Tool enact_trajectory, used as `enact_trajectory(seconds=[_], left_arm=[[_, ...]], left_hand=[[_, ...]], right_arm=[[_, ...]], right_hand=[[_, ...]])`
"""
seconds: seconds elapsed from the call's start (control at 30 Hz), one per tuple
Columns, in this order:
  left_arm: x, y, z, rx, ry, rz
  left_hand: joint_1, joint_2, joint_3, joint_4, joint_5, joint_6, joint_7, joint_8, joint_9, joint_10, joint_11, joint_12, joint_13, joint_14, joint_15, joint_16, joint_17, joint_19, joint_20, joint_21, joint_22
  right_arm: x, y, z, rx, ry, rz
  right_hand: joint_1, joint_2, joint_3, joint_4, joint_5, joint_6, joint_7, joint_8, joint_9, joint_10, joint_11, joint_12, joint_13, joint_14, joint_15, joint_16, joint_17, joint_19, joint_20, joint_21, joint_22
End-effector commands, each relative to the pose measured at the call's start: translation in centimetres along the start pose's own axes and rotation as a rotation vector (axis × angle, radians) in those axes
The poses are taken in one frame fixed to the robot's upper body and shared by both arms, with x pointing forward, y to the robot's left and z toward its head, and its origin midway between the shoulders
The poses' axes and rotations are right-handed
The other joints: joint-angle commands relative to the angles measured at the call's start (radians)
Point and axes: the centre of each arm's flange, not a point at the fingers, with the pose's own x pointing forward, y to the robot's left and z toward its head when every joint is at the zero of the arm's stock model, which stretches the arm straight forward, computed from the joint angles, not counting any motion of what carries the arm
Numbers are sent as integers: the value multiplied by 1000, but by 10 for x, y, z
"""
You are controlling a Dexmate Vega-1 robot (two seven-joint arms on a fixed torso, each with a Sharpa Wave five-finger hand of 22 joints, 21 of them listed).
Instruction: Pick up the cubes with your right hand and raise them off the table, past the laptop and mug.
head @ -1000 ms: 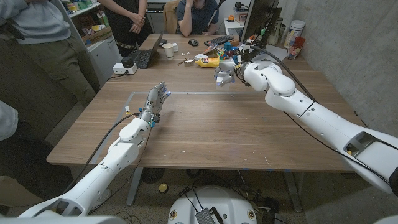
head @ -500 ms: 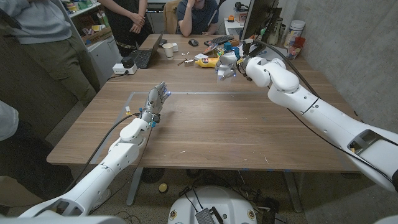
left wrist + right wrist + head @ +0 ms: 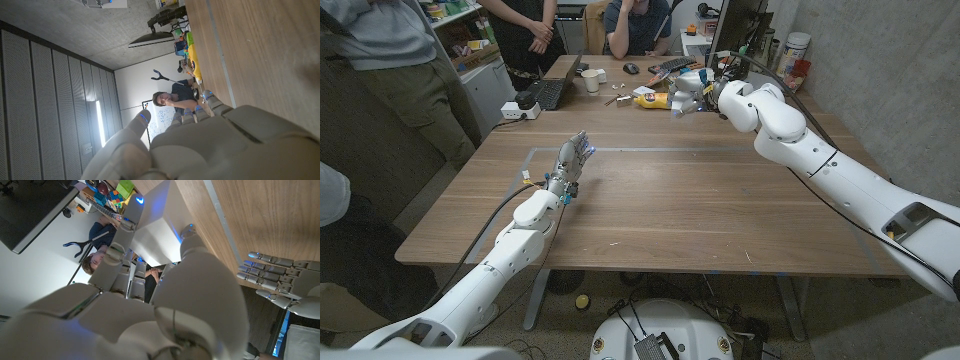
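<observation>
Right hand [image 3: 688, 97] raised above far end of brown wooden worktop [image 3: 700, 210], fingers clasped around pale, white-looking cube block [image 3: 152, 237], close over yellow clutter and right of open black laptop [image 3: 555, 88] and white mug [image 3: 592, 80]. Left hand [image 3: 570, 162] idle, fingers apart, grasping nothing, near worktop's left side. Risk judged: grip loosening over clutter, dropping block; arm reach near full stretch.

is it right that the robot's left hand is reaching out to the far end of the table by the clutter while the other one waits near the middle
Not quite: the arms are swapped. In the head view the right hand reaches to the far end by the clutter, while the left hand waits near the middle of the table.
</observation>
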Motion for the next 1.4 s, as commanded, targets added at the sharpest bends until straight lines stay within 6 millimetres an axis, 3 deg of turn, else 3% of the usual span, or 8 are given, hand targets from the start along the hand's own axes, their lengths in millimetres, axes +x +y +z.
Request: enact_trajectory(seconds=[0.03,0.67,1.4], left_arm=[[0,-2,-1,0,2,4],[1,-5,-1,3,3,1],[0,-6,0,4,1,2]], left_hand=[[-13,71,-1,5,7,2,5,5,5,-5,2,5,2,-5,0,6,4,5,0,-2,2],[-14,71,-3,5,8,3,6,5,5,-5,2,5,2,-5,0,5,4,6,1,-5,2],[-14,70,-5,5,8,2,5,4,5,-5,1,5,2,-4,0,5,3,7,1,-8,2]], right_arm=[[-5,-18,-5,-40,5,-37],[-22,-52,-7,-89,27,-158],[-25,-53,-5,-90,26,-169]], right_hand=[[174,180,19,21,-2,107,98,0,5,175,-160,126,6,247,-375,2,6,4,-52,9,4],[179,177,23,26,-6,108,99,-6,8,173,-161,132,16,255,-374,-15,14,0,-52,34,8],[181,178,28,34,-10,113,99,-10,12,177,-159,136,22,272,-374,-27,23,-5,-52,61,11]])
